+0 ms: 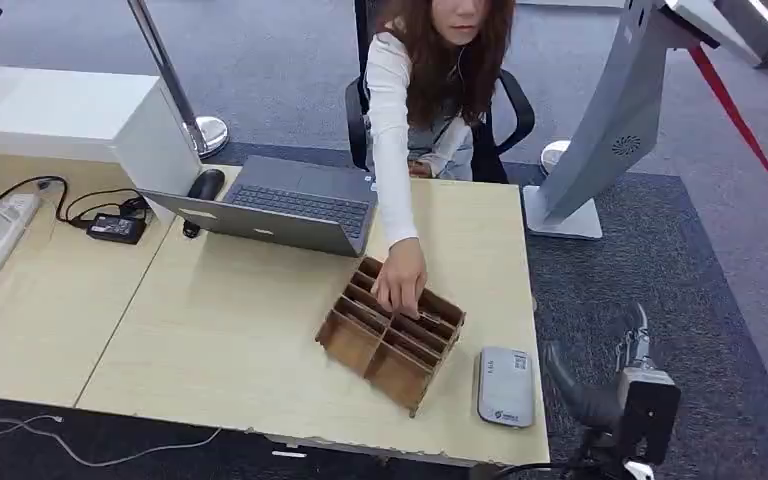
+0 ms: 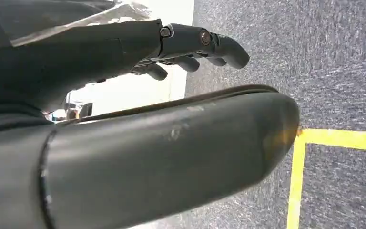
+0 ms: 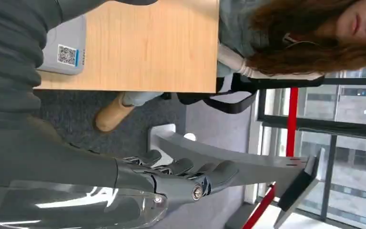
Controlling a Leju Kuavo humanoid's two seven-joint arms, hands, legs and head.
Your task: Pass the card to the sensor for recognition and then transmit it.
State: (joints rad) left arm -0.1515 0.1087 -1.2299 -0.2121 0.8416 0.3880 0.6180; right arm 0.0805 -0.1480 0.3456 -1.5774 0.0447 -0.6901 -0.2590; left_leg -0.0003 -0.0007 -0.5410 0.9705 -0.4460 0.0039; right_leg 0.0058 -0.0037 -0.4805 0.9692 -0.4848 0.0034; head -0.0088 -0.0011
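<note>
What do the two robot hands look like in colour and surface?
The right robot hand has dark grey fingers with small round metal pins, a clear glossy shell, and a grey ribbed cover behind it. The left robot hand has dark, near black fingers with similar pins and a thick, smooth dark grey thumb.

The grey sensor [image 1: 505, 386] lies flat near the table's front right corner, just beside the wooden organizer [image 1: 392, 333], QR sticker up.

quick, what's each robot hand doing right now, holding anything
Left hand: open, fingers loosely curved, holding nothing.
Right hand: open, fingers apart, holding nothing, beside the table.
</note>
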